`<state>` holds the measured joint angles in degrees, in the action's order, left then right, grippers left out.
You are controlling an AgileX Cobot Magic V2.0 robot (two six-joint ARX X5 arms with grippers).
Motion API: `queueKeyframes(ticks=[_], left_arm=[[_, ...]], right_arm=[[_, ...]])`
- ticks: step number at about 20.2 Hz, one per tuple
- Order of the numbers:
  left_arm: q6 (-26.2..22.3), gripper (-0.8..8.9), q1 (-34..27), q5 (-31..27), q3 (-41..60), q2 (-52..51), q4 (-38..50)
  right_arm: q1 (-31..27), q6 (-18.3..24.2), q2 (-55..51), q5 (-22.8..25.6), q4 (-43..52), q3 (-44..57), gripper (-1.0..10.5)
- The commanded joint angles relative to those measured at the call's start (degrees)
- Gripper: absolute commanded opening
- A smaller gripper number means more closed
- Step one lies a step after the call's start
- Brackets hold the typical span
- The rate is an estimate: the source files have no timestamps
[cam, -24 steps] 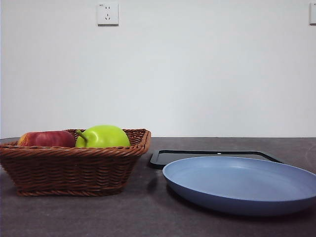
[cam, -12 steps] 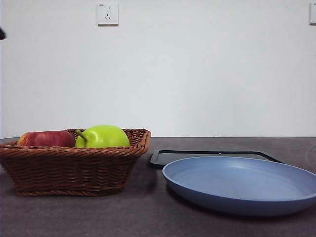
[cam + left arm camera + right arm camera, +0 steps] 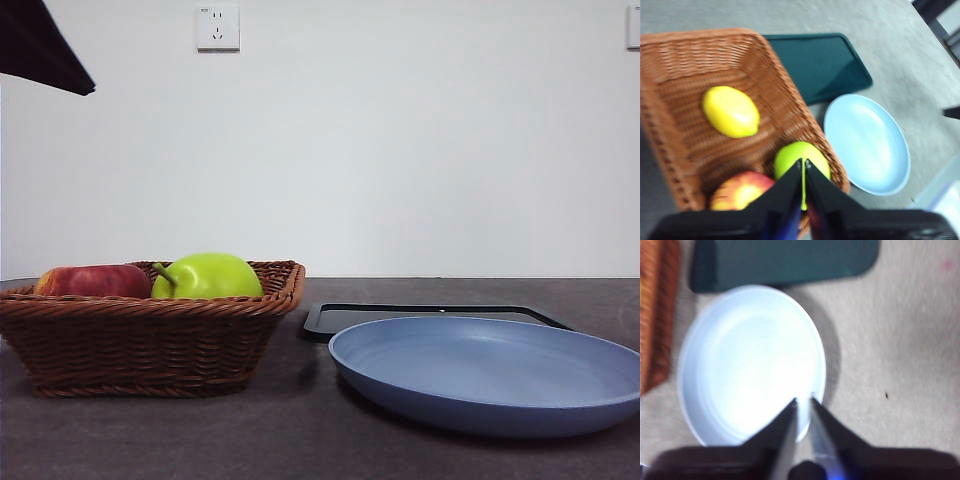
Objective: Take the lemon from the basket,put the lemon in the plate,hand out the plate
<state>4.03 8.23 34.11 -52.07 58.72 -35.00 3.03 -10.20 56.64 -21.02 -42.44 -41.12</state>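
Observation:
The lemon [image 3: 731,111] lies in the brown wicker basket [image 3: 670,65], apart from a green apple [image 3: 812,152] and a red apple [image 3: 737,192]. In the front view the basket [image 3: 150,345] stands at the left and its wall hides the lemon. The light-blue plate [image 3: 490,375] lies empty at the right; it also shows in the left wrist view [image 3: 867,142] and the right wrist view [image 3: 750,360]. My left gripper [image 3: 803,164] hangs shut and empty high above the basket, over the green apple. My right gripper [image 3: 804,400] hangs shut and empty above the plate's rim.
A flat black tray [image 3: 430,315] lies behind the plate, right of the basket. A black arm tip [image 3: 40,45] shows at the front view's top left corner. The green apple [image 3: 208,277] and red apple [image 3: 92,281] rise above the basket's rim.
A black arm part has come into the front view's top left corner, growing from a small speck. The basket, fruit, plate and tray have not moved.

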Motion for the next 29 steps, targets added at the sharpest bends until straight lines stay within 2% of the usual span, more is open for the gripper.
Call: queueKeyframes(ticks=[1, 2, 3, 9, 11, 14, 18, 23, 27, 29], left_arm=[[-1.27, 2.31, 1.27, -0.20, -0.87, 0.33, 1.66], [-1.05, 3.14, 1.95, -1.57, -0.87, 0.33, 2.32], [-0.98, 3.43, 2.45, -2.60, -0.87, 0.33, 2.54], [0.44, 3.50, 4.85, -2.62, -0.87, 0.33, 2.93], [0.44, 3.50, 4.98, -2.62, -0.87, 0.33, 2.99], [0.48, 3.50, 4.98, -2.60, -0.87, 0.33, 2.49], [0.48, 3.50, 4.98, -2.58, -0.87, 0.33, 2.01], [1.16, 3.50, 4.98, -2.54, -0.90, 0.33, 2.51], [8.35, 3.50, 5.77, -2.64, -0.90, 0.35, 5.38], [9.94, 3.50, 6.45, -3.45, -0.92, 0.79, 7.13]], right_arm=[[0.13, 0.87, 3.52, -0.02, 0.39, -0.68, 2.0], [0.15, 1.18, 5.33, -0.02, 0.50, -0.68, 2.5], [0.17, 1.60, 6.84, 0.00, 0.70, -0.68, 2.7], [2.89, 1.18, 18.27, 0.00, 8.28, -0.66, 2.7], [4.22, 0.35, 22.21, 0.07, 11.13, -0.66, 2.4], [5.29, -0.94, 26.60, 0.09, 13.60, -0.66, 1.4], [5.31, -0.92, 27.06, 0.11, 13.64, -0.66, 0.1], [5.29, -1.31, 25.86, -0.09, 13.40, -0.68, 0.0], [5.25, -2.43, 19.50, -0.11, 11.08, -0.68, 0.0], [5.25, -2.40, 15.15, -0.11, 8.46, -0.68, 0.0]])
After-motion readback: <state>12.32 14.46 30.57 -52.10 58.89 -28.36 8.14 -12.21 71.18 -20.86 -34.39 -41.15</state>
